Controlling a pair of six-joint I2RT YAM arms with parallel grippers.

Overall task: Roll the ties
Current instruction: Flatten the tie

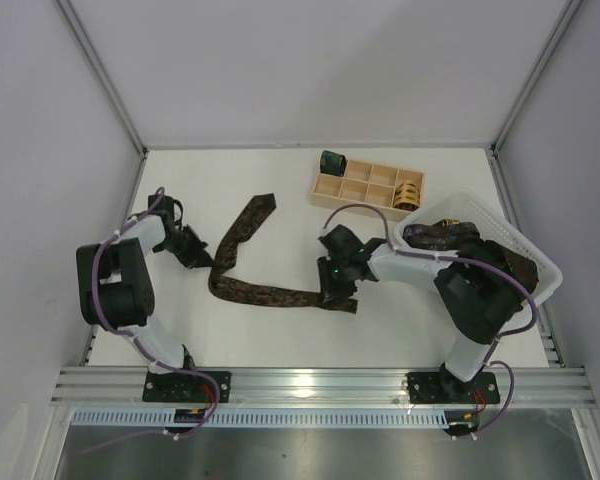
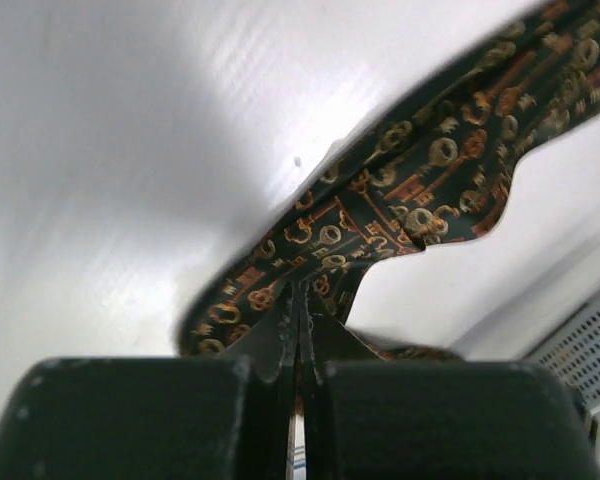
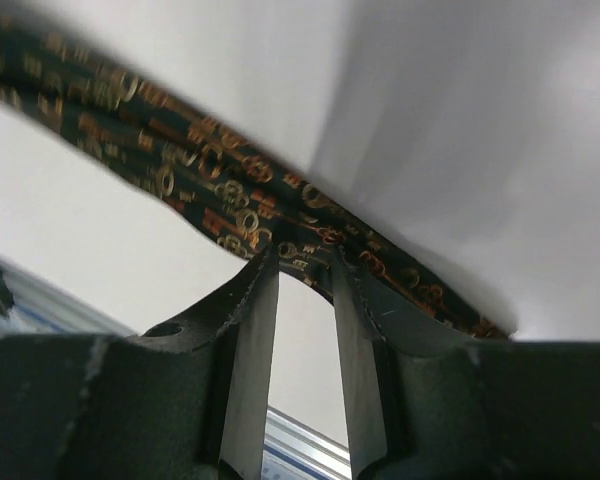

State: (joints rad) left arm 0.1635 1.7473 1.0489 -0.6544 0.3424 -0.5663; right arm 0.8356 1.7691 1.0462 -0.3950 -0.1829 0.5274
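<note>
Patterned tie (image 1: 242, 240) (image 2: 420, 170) (image 3: 210, 170) lay unrolled on the white surface (image 1: 430, 310), bent in a V between both claws.

Left claw (image 1: 202, 256) (image 2: 300, 300) was closed, tips at the tie's edge by the bend; could not tell whether cloth was pinched. Right claw (image 1: 338, 290) (image 3: 302, 262) stood partly open, gripping nothing, tips against the narrow end. Far right: wooden tray (image 1: 355, 190) held a dark green coil (image 1: 332, 162) in its left end compartment and a gold coil (image 1: 410, 192) at its right end. More ties (image 1: 445, 235) were heaped in the white basket (image 1: 540, 262).
</note>
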